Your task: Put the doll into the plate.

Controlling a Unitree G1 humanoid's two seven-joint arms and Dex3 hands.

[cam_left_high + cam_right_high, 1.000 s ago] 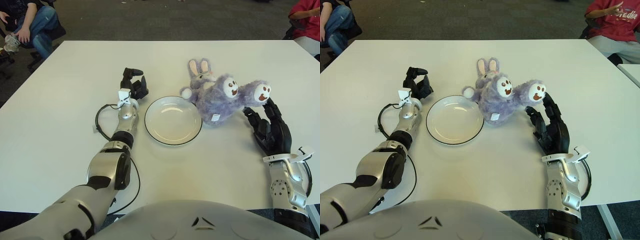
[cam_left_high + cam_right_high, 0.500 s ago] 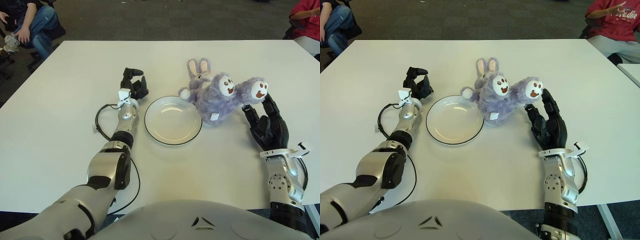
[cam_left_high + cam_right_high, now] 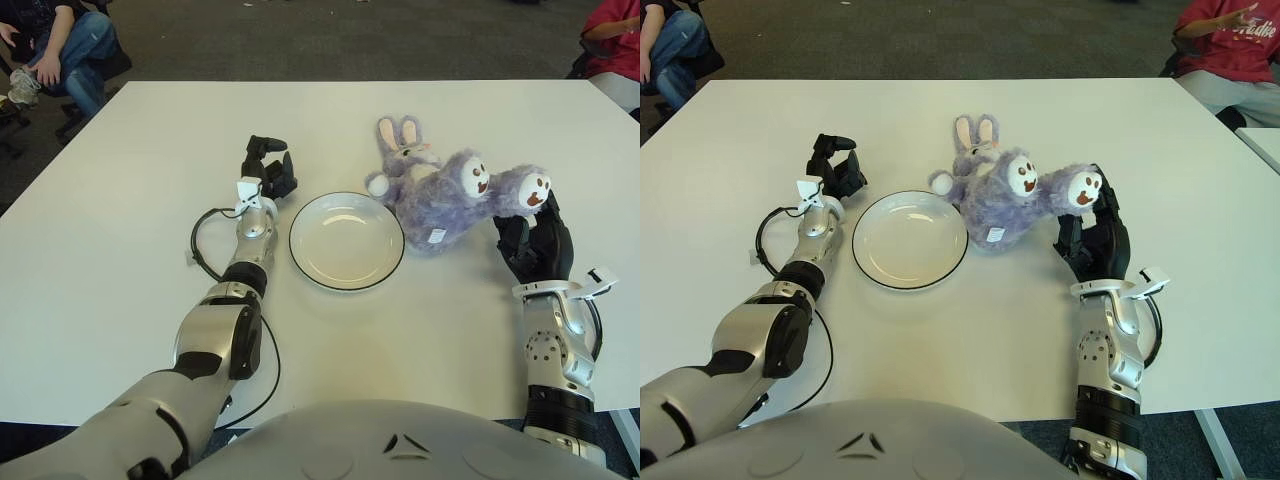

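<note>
Looking down at your white table (image 3: 120,300), you have one plate (image 3: 346,240) and one doll (image 3: 450,197) to work with, plus two hands in view. The plate is white with a dark rim, round, and holds nothing; it sits near the middle of the table. The doll is a purple plush rabbit lying on the tabletop at about 2 o'clock from the plate, just beside its rim, with one pair of pink-lined ears pointing to 12 o'clock and two white-soled feet turned toward you.

Your right hand (image 3: 535,245) stands at 3 o'clock from the plate, directly under the doll's rightmost foot at roughly 4 o'clock from the plush body. Its dark fingers (image 3: 1106,215) point up and reach the foot, partly curled around it; you cannot tell from either view whether they actually grip it or only touch it.

Your left hand (image 3: 266,170) shows at 10 o'clock from the plate, near its rim, with the fingers curled in and holding nothing. One black cable (image 3: 200,245) loops beside that forearm on the table.
</note>
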